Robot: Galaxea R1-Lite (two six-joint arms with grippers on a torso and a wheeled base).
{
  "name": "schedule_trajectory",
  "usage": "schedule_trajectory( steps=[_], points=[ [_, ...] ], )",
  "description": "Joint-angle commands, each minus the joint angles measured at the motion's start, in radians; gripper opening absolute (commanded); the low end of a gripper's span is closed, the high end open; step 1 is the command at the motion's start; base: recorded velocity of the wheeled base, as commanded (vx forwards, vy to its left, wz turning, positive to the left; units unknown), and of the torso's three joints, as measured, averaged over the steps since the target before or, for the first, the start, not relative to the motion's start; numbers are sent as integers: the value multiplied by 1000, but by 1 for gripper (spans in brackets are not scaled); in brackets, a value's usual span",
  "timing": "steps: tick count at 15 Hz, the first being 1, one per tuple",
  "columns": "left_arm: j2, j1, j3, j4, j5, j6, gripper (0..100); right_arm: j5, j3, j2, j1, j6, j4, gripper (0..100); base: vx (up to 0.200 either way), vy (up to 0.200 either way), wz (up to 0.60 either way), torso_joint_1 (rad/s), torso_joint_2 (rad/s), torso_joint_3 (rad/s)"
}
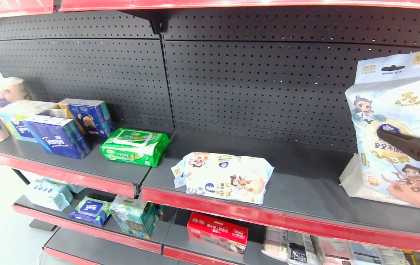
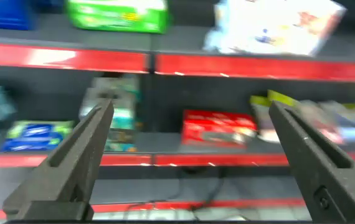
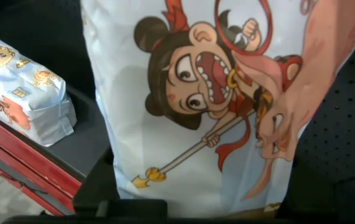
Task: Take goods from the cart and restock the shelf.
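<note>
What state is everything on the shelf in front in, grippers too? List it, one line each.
tall cartoon pack: upright on the shelf, gripped
flat cartoon pack: lying flat near the front edge
green wipes pack: lying flat
left gripper: open, empty
right gripper: shut on the tall cartoon pack

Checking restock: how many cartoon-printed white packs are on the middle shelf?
2. The flat pack lies mid-shelf by the front edge; the upright pack stands at the right, held by the right gripper. More may hide behind.
</note>
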Motion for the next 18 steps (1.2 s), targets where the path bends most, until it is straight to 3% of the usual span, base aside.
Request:
schedule_trajectory(
  steps=[1,4,6,8,9,11,12,13,15,16,17,18],
  points=[
    [77,-62,0,-2,0,-4,100,1,-1,-2,-6,-1,0,0,0,0,0,0,0,0],
    [40,-120,2,-2,-16,-4,100,-1,-1,-2,-8,-5,0,0,0,0,0,0,0,0],
    [2,-117,5,-4,4,7,100,1,-6,-2,-6,-7,0,0,0,0,0,0,0,0],
    [3,-117,25,-44,127,2,100,-1,-6,-4,-6,-7,0,0,0,0,0,0,0,0],
    [3,-117,43,-93,245,-22,100,-1,-10,-4,-8,-7,0,0,0,0,0,0,0,0],
    [3,-117,48,-100,400,-30,100,-1,-12,1,-8,-7,0,0,0,0,0,0,0,0],
    [3,-117,48,-105,444,-53,100,-1,-12,4,-6,-7,0,0,0,0,0,0,0,0],
    [3,-117,51,-117,451,-77,100,1,-12,5,-6,-7,0,0,0,0,0,0,0,0],
    [3,-117,79,-177,504,-44,100,1,-14,7,-6,-7,0,0,0,0,0,0,0,0],
    [3,-117,79,-180,510,-44,100,1,-14,7,-6,-7,0,0,0,0,0,0,0,0],
    [3,-117,79,-177,521,-88,100,1,-15,7,-6,-5,0,0,0,0,0,0,0,0],
    [3,-117,79,-179,516,-93,100,1,-15,7,-6,-5,0,0,0,0,0,0,0,0]
  ],
)
